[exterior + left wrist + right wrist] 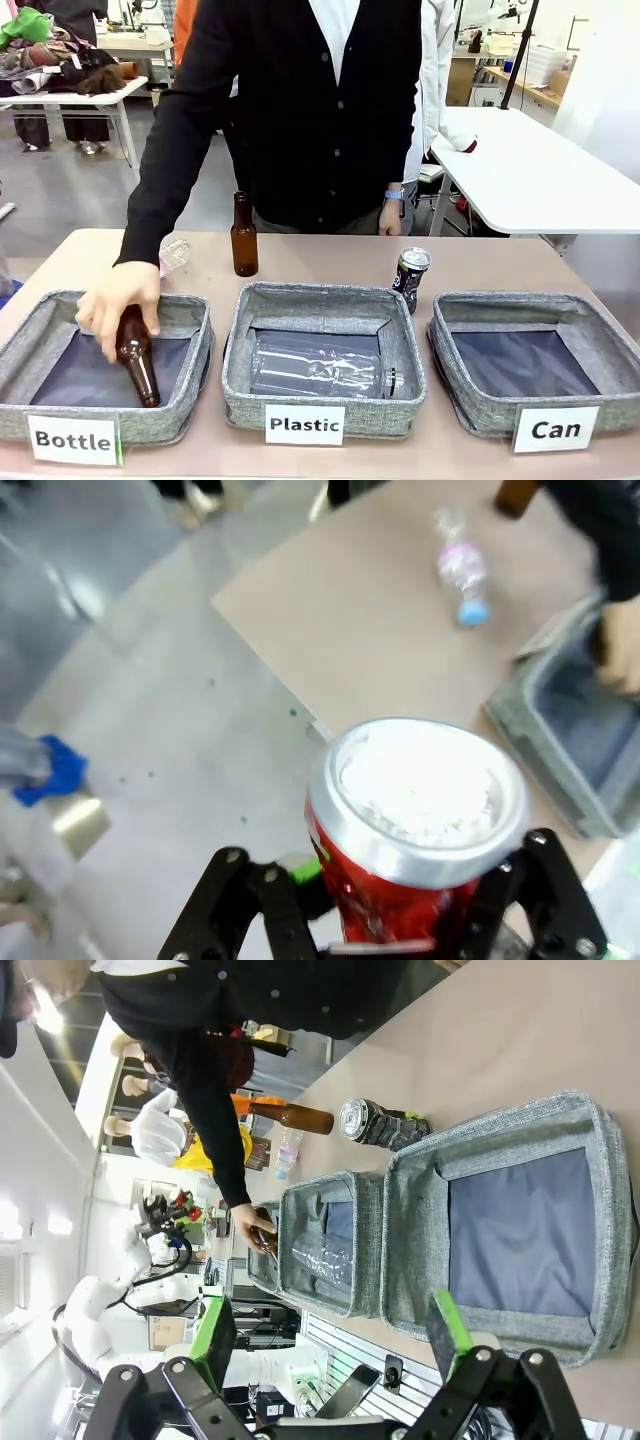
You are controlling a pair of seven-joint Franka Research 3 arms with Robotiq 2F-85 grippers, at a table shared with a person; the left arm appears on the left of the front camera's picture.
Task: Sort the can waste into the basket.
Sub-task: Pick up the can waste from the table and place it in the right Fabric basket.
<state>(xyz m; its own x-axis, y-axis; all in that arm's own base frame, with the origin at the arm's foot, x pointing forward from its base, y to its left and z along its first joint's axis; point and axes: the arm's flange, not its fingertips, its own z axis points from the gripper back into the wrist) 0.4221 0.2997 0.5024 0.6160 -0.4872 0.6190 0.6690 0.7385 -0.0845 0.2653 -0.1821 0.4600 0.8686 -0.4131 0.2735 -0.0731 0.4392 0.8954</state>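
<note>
Your left gripper (400, 915) clamps the red can (415, 830) in its wrist view. Front view: the Can basket (530, 305) lies far right; crossing may strike the person's arm (180, 150). Right wrist view: your right gripper (330, 1335) gapes, facing it.

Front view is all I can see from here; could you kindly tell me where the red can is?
Observer: The red can is clamped in the left claw, its silver end showing in the left wrist view.
Operator: Thanks. Is the right claw free?
Observer: Yes, the right claw is open and empty, facing the Can basket.
Operator: And the clear thing by the person's sleeve?
Observer: A small plastic bottle lying on the table, with a blue cap.
</note>
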